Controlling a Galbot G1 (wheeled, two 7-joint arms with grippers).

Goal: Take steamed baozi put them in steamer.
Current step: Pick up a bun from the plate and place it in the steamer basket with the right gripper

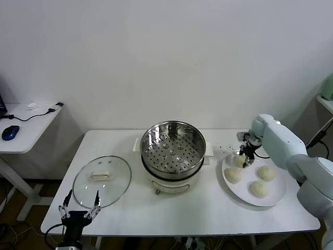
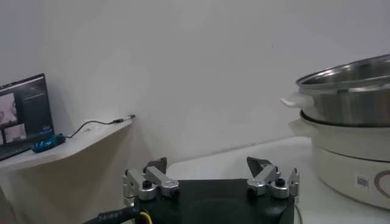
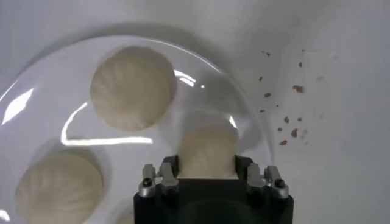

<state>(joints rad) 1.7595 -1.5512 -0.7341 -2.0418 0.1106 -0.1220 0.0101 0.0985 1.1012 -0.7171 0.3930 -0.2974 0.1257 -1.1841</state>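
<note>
Far left, a side desk [image 1: 23, 133] with a blue mouse [image 1: 10, 132] on it. Above the white table [image 1: 182, 211], left tool [image 1: 79, 208] parked at the near left edge, fingers spread wide, nothing between them, just in front of the flat glass lid [image 1: 102, 180] lying on the table. Centre: steamer [image 1: 173, 156], shiny steel pot on cream base, perforated tray bare, no buns inside. Right: white plate [image 1: 278, 197] near the right edge, all four steamed baozi [image 1: 259, 188] on it. Right tool [image 1: 243, 158] down over the far-left bun of the plate; right wrist view shows that bun [image 3: 207, 152] sitting between the two fingers [image 3: 163, 176], which are closed on its sides. They already press it. Brown crumbs [image 3: 286, 122] scattered on the table just beside the plate rim.
</note>
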